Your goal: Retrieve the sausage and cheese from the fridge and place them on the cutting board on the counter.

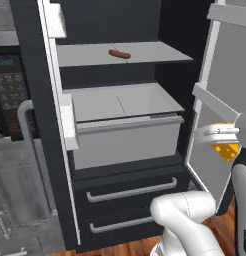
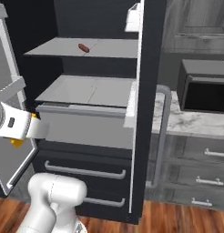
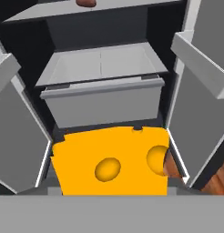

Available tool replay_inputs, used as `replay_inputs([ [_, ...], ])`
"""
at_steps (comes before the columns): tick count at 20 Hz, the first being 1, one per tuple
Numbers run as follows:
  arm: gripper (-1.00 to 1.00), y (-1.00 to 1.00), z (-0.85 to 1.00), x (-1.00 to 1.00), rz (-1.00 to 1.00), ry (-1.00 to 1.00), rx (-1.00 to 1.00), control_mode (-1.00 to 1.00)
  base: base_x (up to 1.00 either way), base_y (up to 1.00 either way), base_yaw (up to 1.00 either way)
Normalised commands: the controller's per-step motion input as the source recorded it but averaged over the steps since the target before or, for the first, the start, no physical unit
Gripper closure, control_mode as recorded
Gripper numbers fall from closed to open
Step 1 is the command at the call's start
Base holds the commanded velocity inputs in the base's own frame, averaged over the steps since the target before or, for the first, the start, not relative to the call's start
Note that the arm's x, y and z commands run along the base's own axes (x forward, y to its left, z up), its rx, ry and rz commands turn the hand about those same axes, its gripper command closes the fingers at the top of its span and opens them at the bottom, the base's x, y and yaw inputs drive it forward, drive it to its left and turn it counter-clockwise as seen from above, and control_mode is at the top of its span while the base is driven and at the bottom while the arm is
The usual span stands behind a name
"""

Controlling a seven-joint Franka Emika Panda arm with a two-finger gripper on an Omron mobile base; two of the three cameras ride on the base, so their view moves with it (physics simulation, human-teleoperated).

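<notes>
The gripper [image 1: 226,145] is closed on the cheese [image 1: 226,151], in front of the open fridge [image 1: 120,70] and at the height of its grey drawer. In the left base view the gripper is at the right edge of the picture, in front of the inner side of the right door [image 1: 222,75], and the yellow-orange wedge with holes hangs just under the white hand. In the right base view small yellow parts of the cheese [image 2: 15,143] show above and below the white hand at the left edge. In the hand view the cheese [image 3: 111,166] is very close to the camera and covers the lower middle of the picture; two round holes are seen in its flat face. The fingers themselves are hidden behind it, so I cannot tell how they sit on the wedge.

Behind the cheese, both doors of the fridge stand open. A pale grey drawer [image 1: 126,135] is pulled a little out of the fridge body, and a flat grey shelf lies on top of it. Under it there are two black drawers with long grey handles [image 1: 132,191].

Farther back and higher, the sausage [image 1: 119,54] lies on the upper grey shelf [image 1: 160,52], near the middle, well apart from the gripper. It also shows as a small reddish-brown link [image 2: 84,48] in the right base view.

To the right of the fridge, a marble counter [image 2: 191,123] with a dark microwave [image 2: 207,88] stands over grey cabinets.
</notes>
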Motion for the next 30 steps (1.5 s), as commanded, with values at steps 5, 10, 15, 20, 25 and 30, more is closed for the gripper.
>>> replay_inputs([
  [5,1.0,0.0,0.0,0.0,0.0,0.0,0.0,1.0,-1.0,-0.02,-0.49],
  [10,1.0,0.0,0.0,0.0,0.0,0.0,0.0,1.0,-0.94,0.0,-0.71],
  [15,1.0,0.0,0.0,0.0,0.0,0.0,0.0,1.0,-0.64,-0.14,-0.76],
  [20,1.0,0.0,0.0,0.0,0.0,0.0,0.0,1.0,-0.03,-0.48,-0.85],
  [25,1.0,0.0,0.0,0.0,0.0,0.0,0.0,1.0,0.0,-0.45,-0.87],
  [30,1.0,0.0,0.0,0.0,0.0,0.0,0.0,1.0,0.18,-0.4,-0.79],
])
